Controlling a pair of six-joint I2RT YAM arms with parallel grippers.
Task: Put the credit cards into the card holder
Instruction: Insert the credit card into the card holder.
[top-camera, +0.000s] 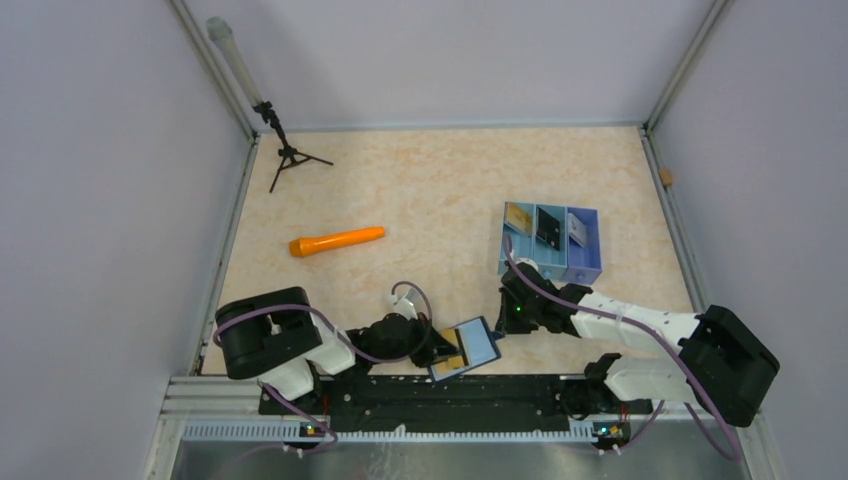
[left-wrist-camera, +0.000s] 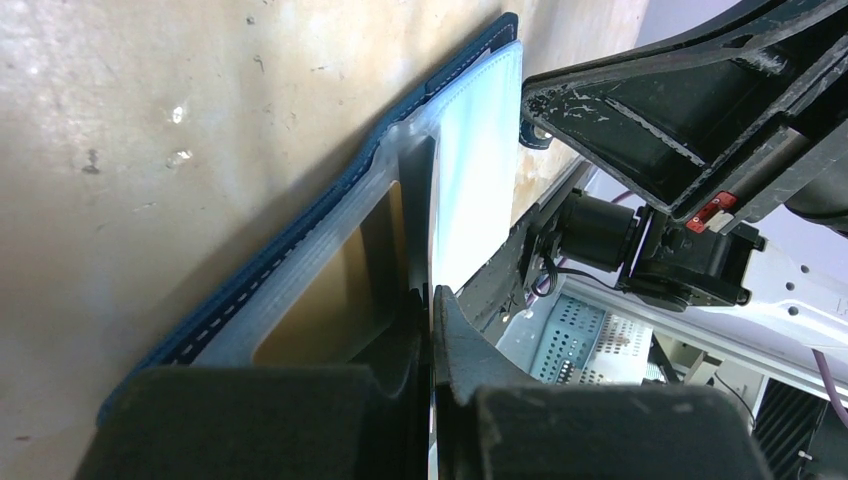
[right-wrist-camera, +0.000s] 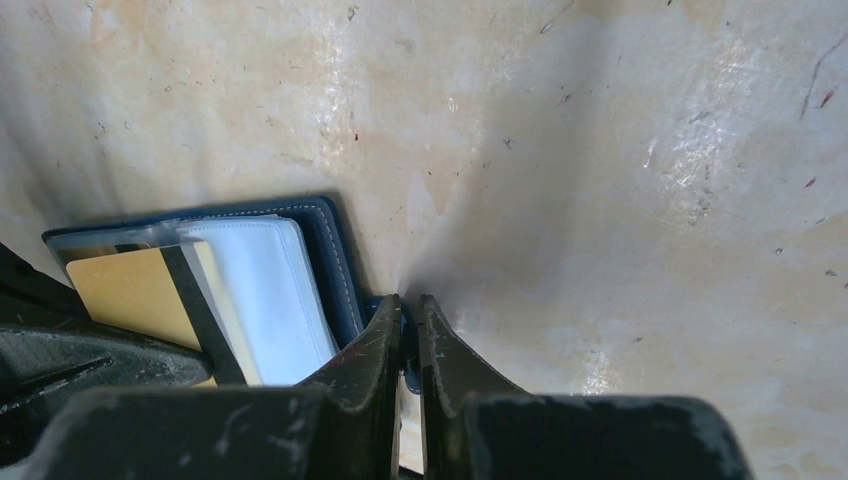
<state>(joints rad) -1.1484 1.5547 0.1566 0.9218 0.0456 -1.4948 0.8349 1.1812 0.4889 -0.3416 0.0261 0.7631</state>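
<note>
The card holder (top-camera: 478, 342) lies open near the table's front edge, navy outside and pale blue inside. It also shows in the left wrist view (left-wrist-camera: 475, 160) and the right wrist view (right-wrist-camera: 265, 290). A gold-yellow card (top-camera: 455, 361) with a black stripe lies on its near half (right-wrist-camera: 130, 290) and shows gold behind a clear pocket (left-wrist-camera: 330, 290). My left gripper (top-camera: 441, 352) (left-wrist-camera: 432, 295) is shut on that card's thin edge. My right gripper (top-camera: 503, 322) (right-wrist-camera: 410, 310) is shut on the holder's small navy tab at its far right edge.
A blue tray (top-camera: 585, 265) with three compartments at the right holds a gold card (top-camera: 518, 216), a black card (top-camera: 547, 226) and a white card (top-camera: 577, 228). An orange microphone (top-camera: 336, 240) lies mid-left. A small black tripod (top-camera: 288, 152) stands at the back left.
</note>
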